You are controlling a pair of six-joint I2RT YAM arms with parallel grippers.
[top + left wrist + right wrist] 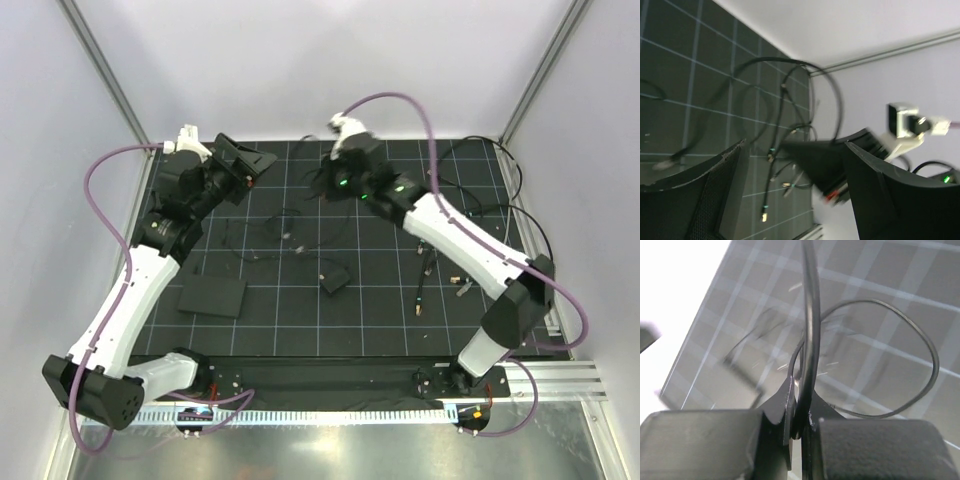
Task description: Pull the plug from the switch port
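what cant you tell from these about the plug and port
- Top view: black box too small and dark to show its port or any plug.
- Right wrist view: right gripper shut on a black cable; its end is cut off by the top edge.
- Left wrist view: blur smears the cable ends.
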